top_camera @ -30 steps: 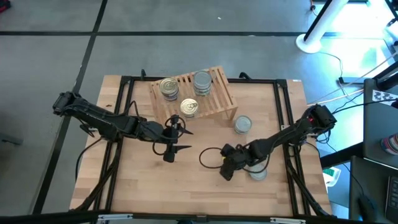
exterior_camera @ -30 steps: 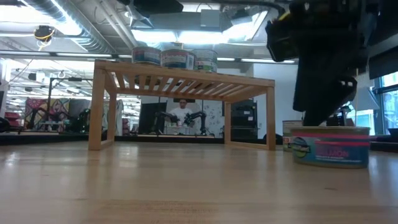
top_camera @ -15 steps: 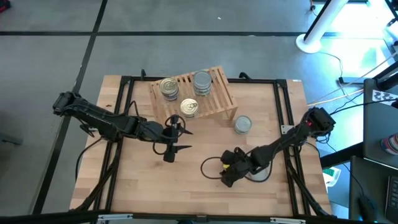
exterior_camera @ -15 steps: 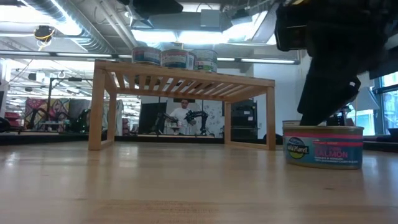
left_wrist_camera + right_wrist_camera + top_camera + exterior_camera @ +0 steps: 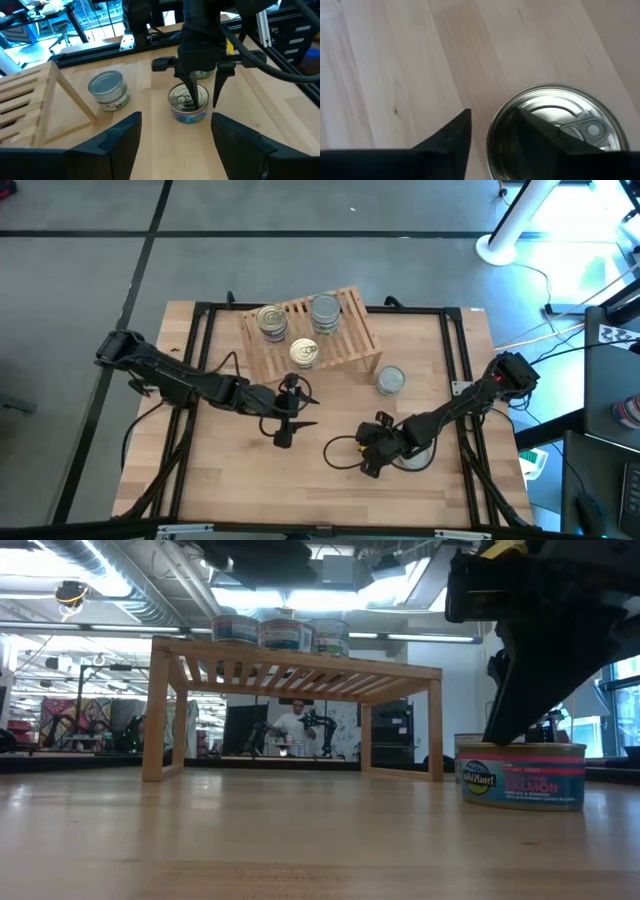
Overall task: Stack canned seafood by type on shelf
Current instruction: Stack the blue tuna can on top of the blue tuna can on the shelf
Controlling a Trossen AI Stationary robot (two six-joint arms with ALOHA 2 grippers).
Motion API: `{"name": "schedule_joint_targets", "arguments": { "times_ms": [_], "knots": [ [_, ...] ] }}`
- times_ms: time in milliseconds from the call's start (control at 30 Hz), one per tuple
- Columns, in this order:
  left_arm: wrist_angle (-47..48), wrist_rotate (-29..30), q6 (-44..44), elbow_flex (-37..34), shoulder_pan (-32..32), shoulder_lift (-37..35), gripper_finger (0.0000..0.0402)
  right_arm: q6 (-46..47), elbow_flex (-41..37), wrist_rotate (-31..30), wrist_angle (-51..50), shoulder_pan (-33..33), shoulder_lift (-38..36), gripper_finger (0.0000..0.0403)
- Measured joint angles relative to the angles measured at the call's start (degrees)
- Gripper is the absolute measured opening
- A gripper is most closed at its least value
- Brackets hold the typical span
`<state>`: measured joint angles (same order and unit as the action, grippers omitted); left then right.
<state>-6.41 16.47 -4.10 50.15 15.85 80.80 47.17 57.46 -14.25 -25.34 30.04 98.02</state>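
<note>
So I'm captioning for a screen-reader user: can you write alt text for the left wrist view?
The right gripper reaches down over a silver-topped tin on the wooden table, one finger over its lid. A second tin stands beside the shelf; the left gripper's fingers frame the foreground.

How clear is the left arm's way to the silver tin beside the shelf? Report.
Probably clear: the left hand hangs open, and only bare table lies between it and the silver tin.
</note>
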Motion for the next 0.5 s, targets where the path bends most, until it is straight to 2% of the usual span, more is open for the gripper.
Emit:
{"name": "schedule_joint_targets", "arguments": {
  "times_ms": [233,500],
  "knots": [
    [-4.63,0.00,0.13,0.00,1.12,4.48,0.0237,-1.18,0.04,0.06,-0.96,-0.04,0.00,0.0108],
    [-7.91,0.00,0.11,0.02,1.17,7.90,0.0237,-1.18,0.04,0.38,-1.86,-0.02,-0.02,0.0081]
  ]
}}
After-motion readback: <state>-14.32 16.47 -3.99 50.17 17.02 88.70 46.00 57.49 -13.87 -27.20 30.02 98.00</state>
